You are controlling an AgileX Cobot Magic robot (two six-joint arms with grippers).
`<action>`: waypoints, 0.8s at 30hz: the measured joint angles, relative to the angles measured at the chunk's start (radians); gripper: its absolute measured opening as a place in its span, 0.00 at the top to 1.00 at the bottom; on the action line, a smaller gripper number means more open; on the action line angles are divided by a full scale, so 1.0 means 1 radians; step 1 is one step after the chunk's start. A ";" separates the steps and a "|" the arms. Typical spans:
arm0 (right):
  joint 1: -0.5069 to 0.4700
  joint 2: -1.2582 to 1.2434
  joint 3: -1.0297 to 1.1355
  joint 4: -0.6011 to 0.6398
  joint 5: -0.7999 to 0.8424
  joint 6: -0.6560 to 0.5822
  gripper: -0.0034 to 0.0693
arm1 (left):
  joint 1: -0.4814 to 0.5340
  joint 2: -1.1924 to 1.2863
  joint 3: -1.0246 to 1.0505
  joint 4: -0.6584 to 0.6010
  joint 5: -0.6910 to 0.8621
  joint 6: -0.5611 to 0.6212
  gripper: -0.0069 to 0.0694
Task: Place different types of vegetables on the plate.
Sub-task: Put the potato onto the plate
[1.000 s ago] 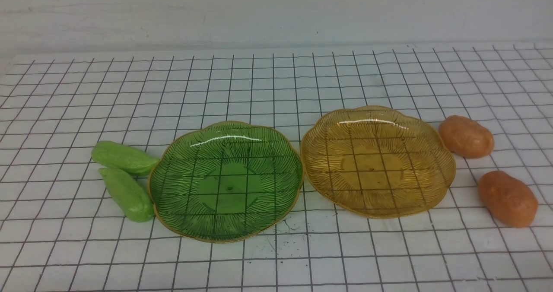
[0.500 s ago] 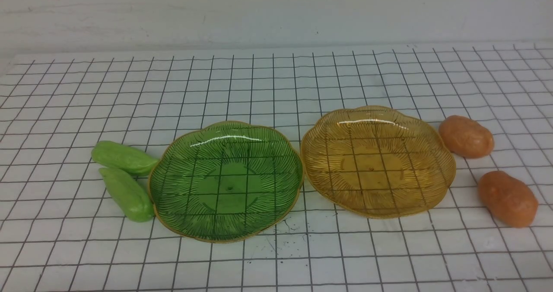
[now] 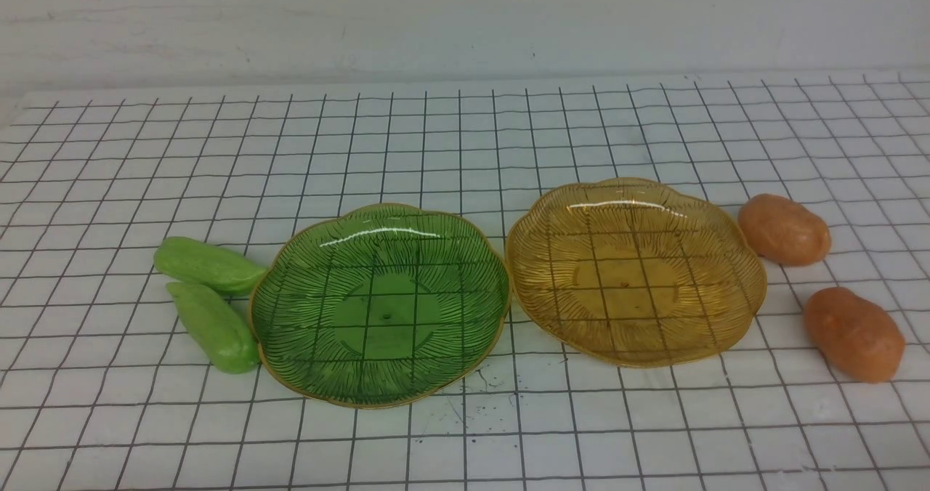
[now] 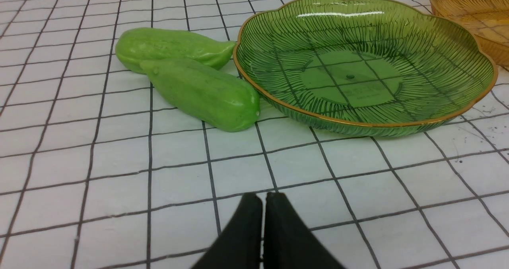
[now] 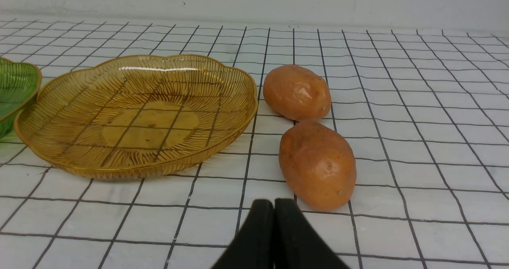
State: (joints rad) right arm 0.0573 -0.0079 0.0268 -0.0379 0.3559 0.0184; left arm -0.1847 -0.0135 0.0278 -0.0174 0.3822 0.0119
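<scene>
A white table [image 3: 465,135] ruled with a black grid fills the front view; on it two scalloped glass plates sit side by side with rims almost meeting, the green plate [image 3: 378,317] to the left and the amber plate [image 3: 632,280] to the right.

All four vegetables lie on the cloth outside the plates. The far potato [image 3: 783,229] rests just beside the amber rim; the near potato [image 3: 854,333] lies apart from it, closer to the robot. Left of the green plate, the far cucumber [image 3: 207,264] points its tip at the rim; the near cucumber [image 3: 213,325] lies alongside, angled towards the robot.

Neither arm reaches into the front view. The left gripper [image 4: 263,197] hangs low over bare cloth short of the cucumbers, fingers pressed together; the right gripper [image 5: 273,203] hangs likewise just short of the near potato, fingers together.
</scene>
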 joint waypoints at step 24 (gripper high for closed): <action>0.000 0.000 0.002 0.651 -0.035 0.292 0.97 | 0.000 0.000 0.001 -0.623 -0.088 -0.344 0.92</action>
State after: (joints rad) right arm 0.0573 -0.0079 0.0288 0.6128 0.3212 0.3105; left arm -0.1847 -0.0135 0.0287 -0.6405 0.2946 -0.3326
